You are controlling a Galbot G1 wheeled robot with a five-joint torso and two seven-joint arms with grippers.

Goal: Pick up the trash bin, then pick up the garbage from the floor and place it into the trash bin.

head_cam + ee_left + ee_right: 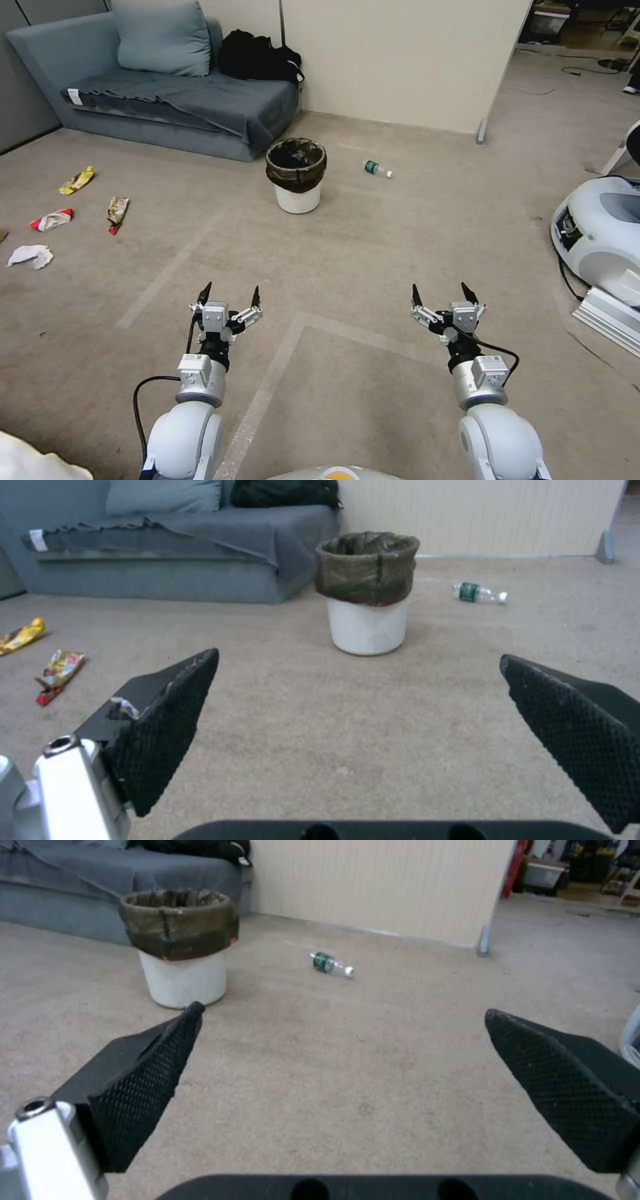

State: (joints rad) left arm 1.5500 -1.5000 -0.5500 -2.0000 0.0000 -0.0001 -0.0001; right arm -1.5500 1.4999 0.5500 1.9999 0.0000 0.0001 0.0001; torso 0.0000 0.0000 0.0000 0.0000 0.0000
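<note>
A: Item one, the trash bin (297, 175)?
B: White bucket, dark bag liner folded over the rim. Upright on the carpet floor (373, 267), just in front of the grey sofa (167, 100)'s near corner.

A: Garbage?
B: Clear bottle (377, 169) with green label, lying on its side near the bin on the robot's right. Well apart on the robot's left, four pieces: yellow wrapper (77, 180), yellow-and-red snack wrapper (117, 213), red-and-white wrapper (51, 219), white tissue (30, 256). All flat on the carpet.

A: Grippers?
B: Left gripper (230, 295), released, fingers spread wide, grasping nothing; held above the carpet, well short of the bin. Right gripper (440, 295), likewise spread and unloaded, level with the left, equally far from bin and bottle.

A: Surroundings?
B: Blue-grey cushion (163, 37) and a black bag (257, 57) on the sofa. Beige partition wall (400, 60) behind the bin. A white machine (600, 230) at the right edge.
</note>
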